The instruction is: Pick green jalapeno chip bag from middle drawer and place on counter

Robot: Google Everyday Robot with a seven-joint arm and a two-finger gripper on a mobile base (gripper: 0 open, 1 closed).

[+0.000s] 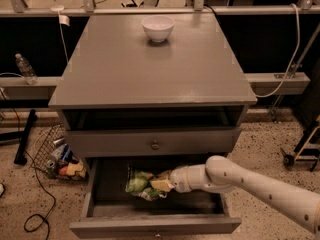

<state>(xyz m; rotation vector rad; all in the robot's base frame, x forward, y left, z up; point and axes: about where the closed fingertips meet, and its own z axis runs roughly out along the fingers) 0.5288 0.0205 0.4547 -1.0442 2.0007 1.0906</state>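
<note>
Gripper (162, 185) in drawer (150, 227) under counter (150, 69) front edge, at chip bag (139, 183) right end; grip: holding bag. Bag prob. light, crinkly, slick: pinch seam edge.

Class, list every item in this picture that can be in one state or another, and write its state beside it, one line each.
middle drawer: pulled open.
upper drawer front: shut.
green jalapeno chip bag: held up by the gripper just over the open drawer's floor, not yet on the counter.
gripper: down in the drawer, at the bag.
white bowl: upright on the counter.
</note>
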